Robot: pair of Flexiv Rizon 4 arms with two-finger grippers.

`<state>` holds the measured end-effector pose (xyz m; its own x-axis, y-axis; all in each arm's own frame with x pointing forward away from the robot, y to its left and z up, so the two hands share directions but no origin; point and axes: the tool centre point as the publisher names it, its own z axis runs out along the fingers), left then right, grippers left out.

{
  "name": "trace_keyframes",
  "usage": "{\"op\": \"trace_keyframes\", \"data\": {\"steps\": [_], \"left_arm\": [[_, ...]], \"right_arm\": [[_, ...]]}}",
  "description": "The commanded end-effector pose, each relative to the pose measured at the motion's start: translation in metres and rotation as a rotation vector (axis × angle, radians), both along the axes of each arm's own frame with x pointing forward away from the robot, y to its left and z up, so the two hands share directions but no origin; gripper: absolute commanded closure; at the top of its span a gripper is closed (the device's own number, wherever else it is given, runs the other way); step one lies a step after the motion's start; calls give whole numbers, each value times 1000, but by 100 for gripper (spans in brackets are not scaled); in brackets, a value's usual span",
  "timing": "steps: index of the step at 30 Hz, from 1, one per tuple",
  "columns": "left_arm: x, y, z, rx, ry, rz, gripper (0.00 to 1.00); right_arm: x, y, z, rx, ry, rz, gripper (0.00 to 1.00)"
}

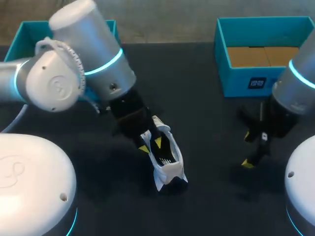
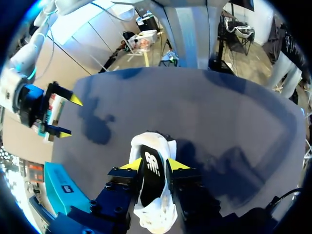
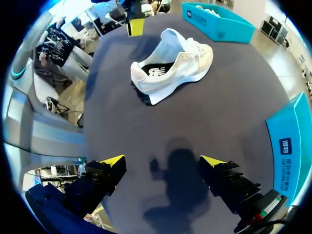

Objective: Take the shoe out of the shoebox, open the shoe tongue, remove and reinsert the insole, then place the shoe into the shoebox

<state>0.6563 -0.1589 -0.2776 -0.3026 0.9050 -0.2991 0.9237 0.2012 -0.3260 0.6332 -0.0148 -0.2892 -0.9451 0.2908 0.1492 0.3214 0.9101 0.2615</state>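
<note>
A white shoe (image 1: 170,169) with a black insole (image 3: 155,72) inside lies on the dark table, outside the boxes. My left gripper (image 1: 151,145) hangs just above the shoe's opening. Its yellow tips stand partly apart and hold nothing. In the left wrist view the shoe (image 2: 155,141) shows through the gap of the left gripper (image 2: 154,164). My right gripper (image 1: 250,150) stands wide open and empty over bare table, to the right of the shoe (image 3: 187,56). The teal shoebox (image 1: 246,81) sits at the back right with nothing inside but its brown floor.
A second teal box (image 1: 24,34) stands at the back left, partly hidden behind my left arm. Bare dark table lies between the shoe and the right gripper (image 3: 162,161) and along the front edge.
</note>
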Motion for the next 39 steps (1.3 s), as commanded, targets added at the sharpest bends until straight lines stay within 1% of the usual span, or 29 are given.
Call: {"op": "trace_keyframes", "data": {"steps": [1, 3, 4, 5, 7, 8, 22, 23, 25, 28, 31, 35, 39], "left_arm": [[3, -12, -4, 180, 31, -62, 70], [4, -14, -6, 202, 22, -69, 76], [5, -15, -8, 205, 26, -66, 81], [5, -15, -8, 205, 26, -66, 82], [5, -15, -8, 205, 26, -66, 98], [5, -15, -8, 205, 26, -66, 100], [5, -15, -8, 205, 26, -66, 100], [7, -16, -13, 228, -2, -80, 100], [11, -16, -22, 254, 8, -115, 100], [12, -19, -31, 297, 15, -157, 100], [14, -22, -37, 311, 24, -183, 100], [13, -27, -45, 329, 10, -215, 100], [11, -30, -53, 335, 28, -265, 100]], "right_arm": [[-7, -14, 19, 14, -10, -1, 0], [-7, -14, 19, 14, -10, -1, 0], [-7, -14, 19, 14, -10, -1, 0], [-7, -14, 19, 14, -10, -1, 0], [-7, -14, 19, 14, -10, -1, 0], [-7, -14, 19, 14, -10, -1, 0], [-7, -14, 19, 14, -10, -1, 0], [-7, -14, 19, 14, -10, -1, 0], [-7, -14, 19, 14, -10, -1, 0], [-7, -14, 19, 14, -10, -1, 0], [-7, -14, 19, 14, -10, -1, 0], [-7, -14, 19, 14, -10, -1, 0], [-7, -14, 19, 14, -10, -1, 0]]}}
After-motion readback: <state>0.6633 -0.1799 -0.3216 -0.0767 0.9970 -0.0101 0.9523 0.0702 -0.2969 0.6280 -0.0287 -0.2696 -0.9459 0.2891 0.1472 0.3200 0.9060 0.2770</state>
